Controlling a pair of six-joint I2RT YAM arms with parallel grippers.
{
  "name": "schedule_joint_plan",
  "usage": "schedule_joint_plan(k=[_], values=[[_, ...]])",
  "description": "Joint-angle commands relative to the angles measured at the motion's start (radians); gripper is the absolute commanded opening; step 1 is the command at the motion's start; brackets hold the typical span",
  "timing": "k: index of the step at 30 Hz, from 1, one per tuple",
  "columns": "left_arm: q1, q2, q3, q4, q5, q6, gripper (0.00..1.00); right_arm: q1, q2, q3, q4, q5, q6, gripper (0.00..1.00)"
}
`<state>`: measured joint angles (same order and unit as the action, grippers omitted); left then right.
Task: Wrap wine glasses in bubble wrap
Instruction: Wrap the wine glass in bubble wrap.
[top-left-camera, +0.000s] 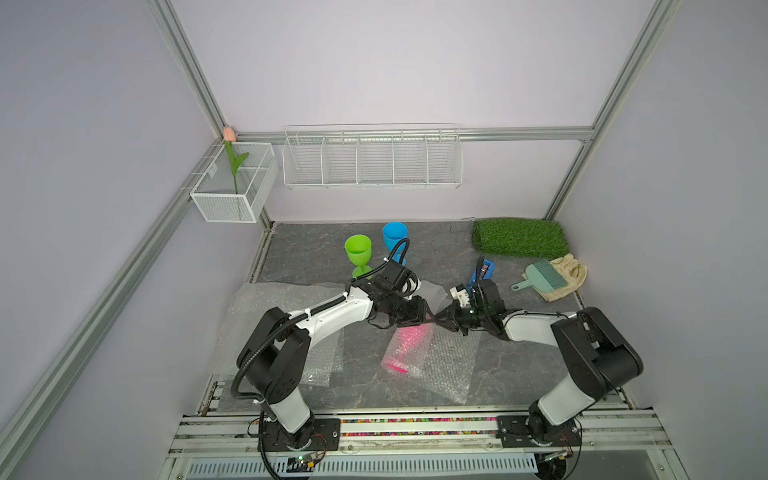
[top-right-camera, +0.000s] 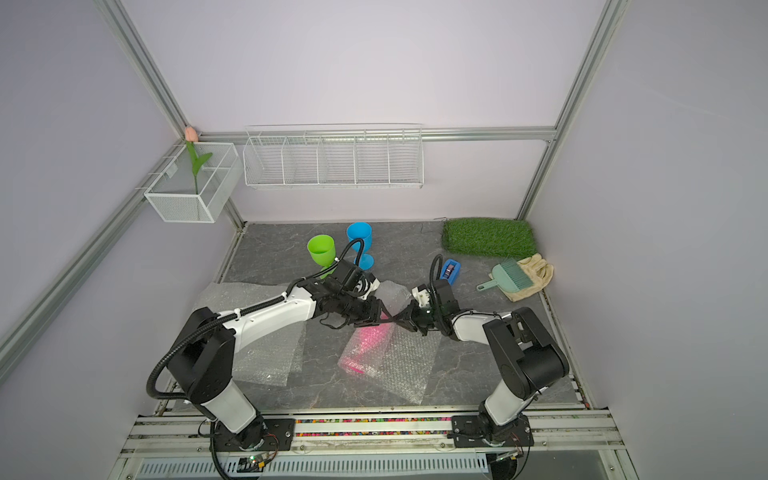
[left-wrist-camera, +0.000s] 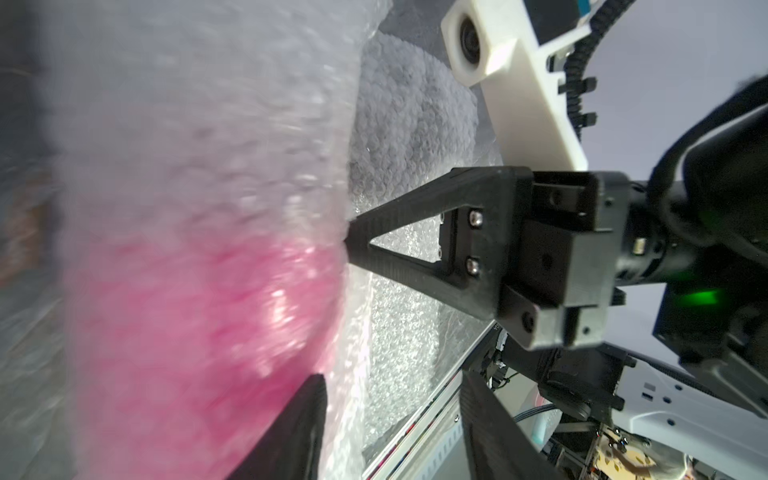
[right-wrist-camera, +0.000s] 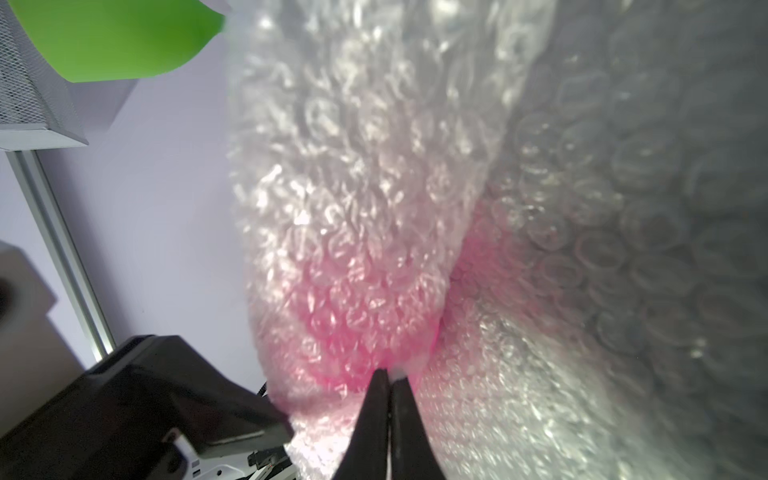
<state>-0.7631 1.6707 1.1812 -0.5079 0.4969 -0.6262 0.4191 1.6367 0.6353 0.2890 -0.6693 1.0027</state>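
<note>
Grey marbled tabletop (top-left-camera: 519, 374) lies inside lavender walls, and near its middle we find the pink goblet (top-left-camera: 409, 345) on its side, one end pointing toward the arm bases and the other toward the two claws. We see it only as a magenta blur through the bubble wrap (top-left-camera: 451, 365). The whitish, small-bubbled film is folded over it and spreads flat on the right arm's side. The right gripper (top-left-camera: 439, 319) sits at the far end of the bundle. Its jaws are pinched together on a raised fold of the film, and the right wrist view shows the tips closed with wrap between them. The left gripper (top-left-camera: 428, 315) meets it almost tip to tip, just beside the same fold, jaws parted and clamping nothing. We see the green goblet (top-left-camera: 358, 249) and the blue goblet (top-left-camera: 395, 237) upright side by side beyond the left arm, well apart from the bundle. Spare sheets (top-left-camera: 266, 316) lie flat beneath that arm.
</note>
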Motion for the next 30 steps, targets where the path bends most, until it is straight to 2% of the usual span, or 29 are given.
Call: schedule_joint_plan(k=[1, 4, 8, 16, 19, 23, 30], values=[[0.005, -0.014, 0.055, -0.164, -0.145, 0.054, 0.62, -0.015, 0.008, 0.011, -0.125, 0.051, -0.075, 0.07], [0.005, 0.016, 0.091, -0.208, -0.158, 0.099, 0.72, -0.02, 0.005, 0.012, -0.159, 0.058, -0.1, 0.07], [0.005, 0.075, 0.141, -0.25, -0.151, 0.16, 0.77, -0.026, 0.006, -0.003, -0.168, 0.06, -0.111, 0.07], [-0.006, 0.188, 0.236, -0.284, -0.062, 0.243, 0.88, -0.027, 0.022, 0.003, -0.165, 0.058, -0.115, 0.07], [-0.024, 0.243, 0.288, -0.34, -0.083, 0.28, 0.93, -0.026, 0.026, 0.006, -0.166, 0.057, -0.115, 0.07], [-0.044, 0.303, 0.343, -0.398, -0.116, 0.321, 0.95, -0.028, 0.029, 0.01, -0.173, 0.055, -0.118, 0.07], [-0.056, 0.353, 0.36, -0.429, -0.141, 0.343, 0.96, -0.034, 0.037, 0.028, -0.196, 0.06, -0.131, 0.07]])
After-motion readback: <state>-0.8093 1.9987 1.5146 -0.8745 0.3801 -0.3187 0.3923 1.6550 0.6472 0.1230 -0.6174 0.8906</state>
